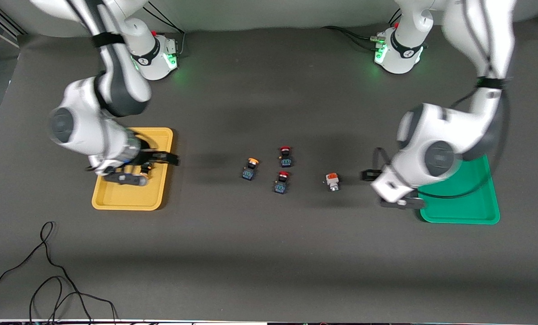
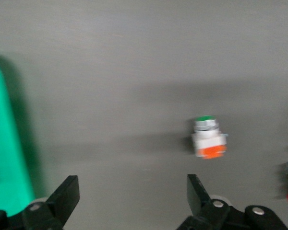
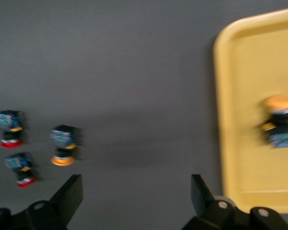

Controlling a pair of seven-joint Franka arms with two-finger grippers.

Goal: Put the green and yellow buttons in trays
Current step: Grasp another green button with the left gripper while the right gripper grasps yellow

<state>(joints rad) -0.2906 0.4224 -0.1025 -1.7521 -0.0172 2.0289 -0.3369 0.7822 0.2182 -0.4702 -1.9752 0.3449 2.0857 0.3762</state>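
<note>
Green-capped white-bodied button (image 1: 332,181) lies on its side on dark table (image 1: 269,253), between red-capped switches (image 1: 281,182) and green tray (image 1: 470,205). Looks small, light, rigid; round cap likely slippery, so flat body sides suit pinching. One yellow-capped button (image 3: 277,120) in yellow tray (image 1: 115,201); another (image 1: 250,168) on table. Left gripper (image 2: 133,199) wide open, empty, beside green tray's edge. Right gripper (image 3: 137,196) wide open, empty, at yellow tray's edge.

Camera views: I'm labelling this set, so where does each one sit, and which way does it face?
Front: high across the table, facing both bases; both arms show.
Left wrist: looks down past open left tool at green-capped button, green tray.
Right wrist: down past open right tool at yellow tray.
Shared: yellow button.
</note>
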